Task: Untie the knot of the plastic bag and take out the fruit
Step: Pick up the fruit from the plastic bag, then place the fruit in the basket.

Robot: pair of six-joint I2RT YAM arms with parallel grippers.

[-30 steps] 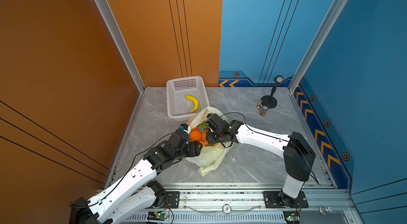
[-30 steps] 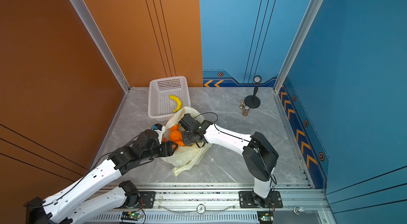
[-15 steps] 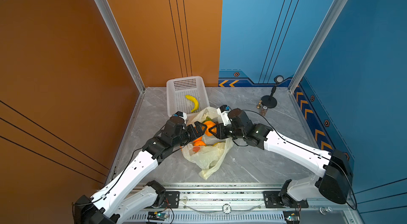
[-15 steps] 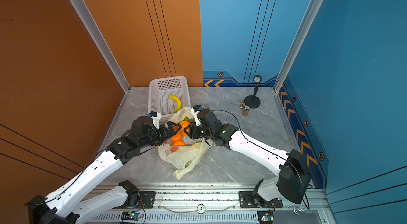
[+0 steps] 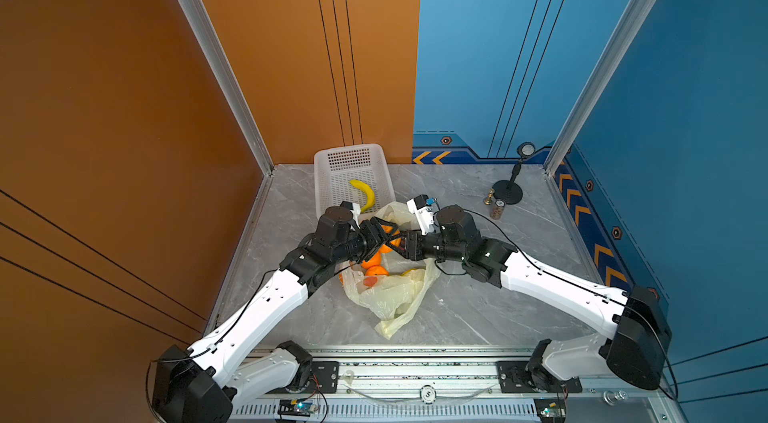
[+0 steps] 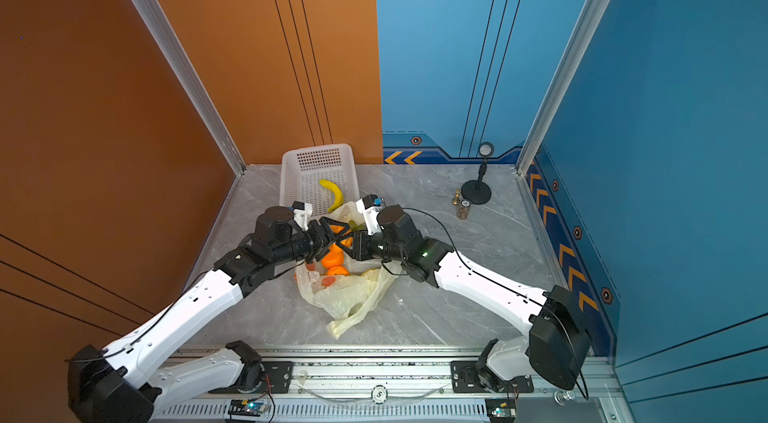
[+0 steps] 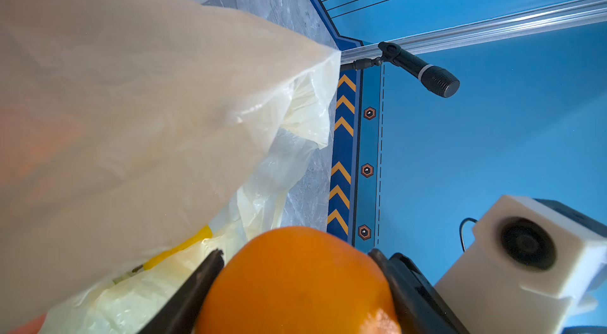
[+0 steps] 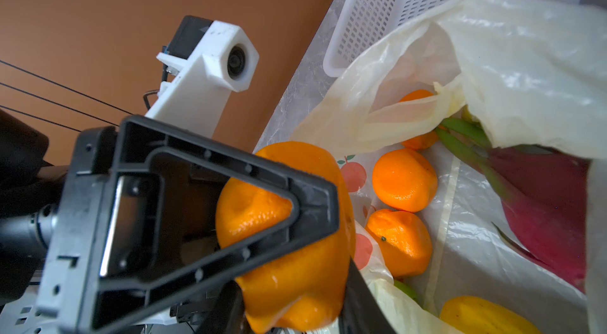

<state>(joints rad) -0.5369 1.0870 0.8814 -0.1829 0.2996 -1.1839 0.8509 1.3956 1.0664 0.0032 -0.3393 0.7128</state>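
Note:
The plastic bag [image 5: 390,300] lies crumpled on the marble table with its mouth open toward the back. No knot shows. Above the mouth my left gripper [image 5: 384,231] and right gripper [image 5: 400,240] meet nose to nose, both shut on one orange [image 5: 390,234]. The left wrist view has that orange [image 7: 295,283] pressed between both black fingers of the left gripper [image 7: 295,253]. In the right wrist view the right gripper [image 8: 292,302] squeezes the same orange [image 8: 295,266]. More fruit lies inside the bag [image 8: 525,53]: oranges [image 8: 404,179], a pink dragon fruit [image 8: 551,211] and a yellow one [image 8: 486,316].
A white perforated basket [image 5: 332,175] with a banana [image 5: 365,192] stands just behind the bag, against the orange wall. At the back right are a microphone stand [image 5: 509,192] and small bottles [image 5: 496,209]. Walls close in the table on three sides.
Both grippers have moved up over the bag's mouth and drawn together. The left jaws, wider half a second ago, have closed onto the orange between the two grippers.

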